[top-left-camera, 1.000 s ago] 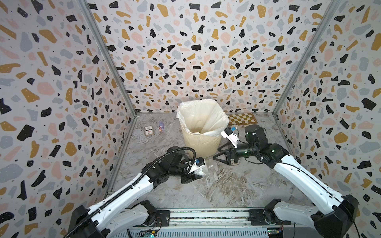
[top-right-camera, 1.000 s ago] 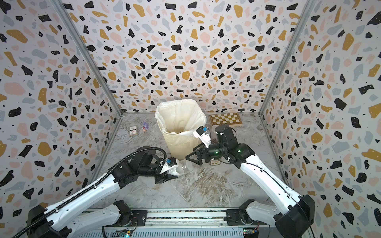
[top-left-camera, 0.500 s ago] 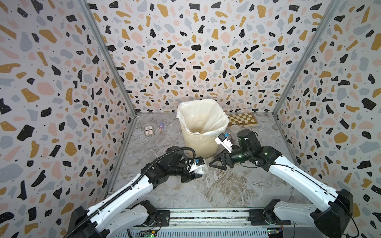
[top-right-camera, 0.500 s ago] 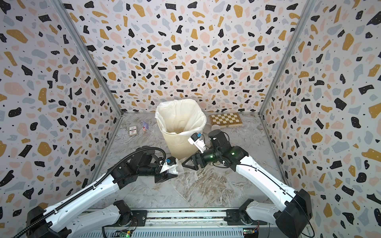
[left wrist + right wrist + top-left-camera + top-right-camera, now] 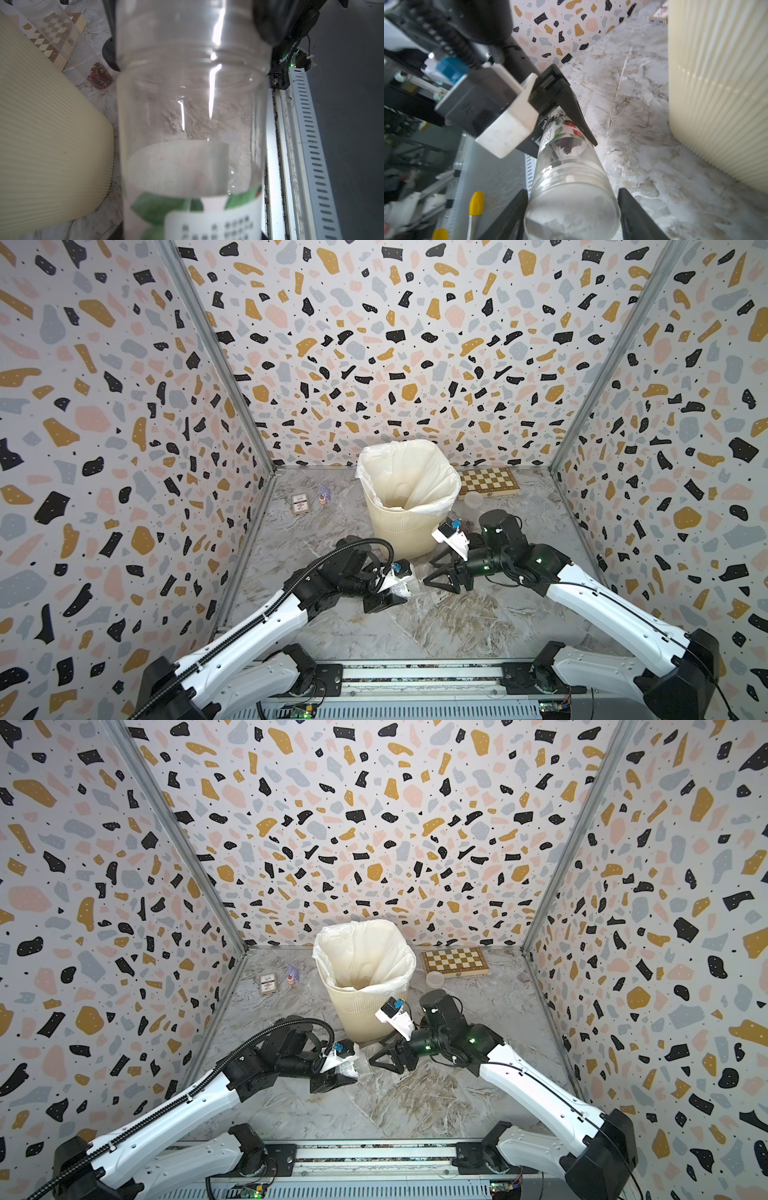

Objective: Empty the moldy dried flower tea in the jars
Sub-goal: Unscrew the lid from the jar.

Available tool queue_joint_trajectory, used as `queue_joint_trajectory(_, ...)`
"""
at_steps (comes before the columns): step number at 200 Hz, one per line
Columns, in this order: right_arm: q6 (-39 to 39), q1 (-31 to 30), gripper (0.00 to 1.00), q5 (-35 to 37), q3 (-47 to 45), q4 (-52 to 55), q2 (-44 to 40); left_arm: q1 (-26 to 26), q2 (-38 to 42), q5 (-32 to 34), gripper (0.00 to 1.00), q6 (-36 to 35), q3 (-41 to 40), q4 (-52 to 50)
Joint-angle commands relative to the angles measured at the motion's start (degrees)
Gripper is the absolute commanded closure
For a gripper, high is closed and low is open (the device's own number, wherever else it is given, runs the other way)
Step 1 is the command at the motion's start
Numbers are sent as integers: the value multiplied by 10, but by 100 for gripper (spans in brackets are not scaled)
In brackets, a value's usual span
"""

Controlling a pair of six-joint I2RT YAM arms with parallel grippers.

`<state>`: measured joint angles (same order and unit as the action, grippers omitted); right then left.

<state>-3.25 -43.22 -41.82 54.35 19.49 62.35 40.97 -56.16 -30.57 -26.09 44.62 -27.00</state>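
Observation:
A clear jar (image 5: 409, 585) (image 5: 354, 1067) with a green and white paper label lies level above the floor, with my left gripper (image 5: 395, 591) (image 5: 338, 1073) shut on its labelled end. Its black fingers (image 5: 571, 108) clamp the label. In the right wrist view a few dark reddish tea bits (image 5: 569, 145) sit inside the jar (image 5: 571, 166). My right gripper (image 5: 427, 571) (image 5: 372, 1054) (image 5: 572, 192) is shut on the clear lid end, one finger on each side. A second clear jar (image 5: 62, 41) stands by the bin, with reddish tea (image 5: 99, 74) at its bottom.
The cream ribbed bin (image 5: 399, 531) (image 5: 52, 135) (image 5: 716, 83) with a white bag stands just behind both grippers. Behind it are a chessboard (image 5: 488, 481), a small card box (image 5: 300, 504) and a tiny figure (image 5: 324, 494). A metal rail (image 5: 415, 672) runs along the front.
My right arm has moved left to the jar in my left gripper, and its jaws have narrowed around the lid end. The left arm and the jar have stayed put.

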Motion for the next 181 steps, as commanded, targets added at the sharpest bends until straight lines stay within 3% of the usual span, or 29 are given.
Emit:
queue_joint_trajectory(1, 148, -21, 40, -2, -38, -73, -49, -5, 3, -18, 46, 18, 10, 38)
queue_joint_trajectory(35, 309, -29, 40, -3, -53, -65, -68, -7, 0, -30, 46, 17, 13, 33)
queue_joint_trajectory(54, 393, -55, 41, 31, -53, -46, -74, -7, -1, -34, 46, 19, 15, 32)
queue_joint_trajectory(90, 464, -77, 37, 64, -59, -40, -85, -10, 2, -39, 46, 20, 16, 28)
queue_joint_trajectory(131, 417, -75, 15, 46, -34, -29, -83, -13, 2, -36, 46, 20, 15, 27)
queue_joint_trajectory(181, 256, -20, 8, 8, 19, -39, -87, -14, 2, -29, 46, 17, 7, 32)
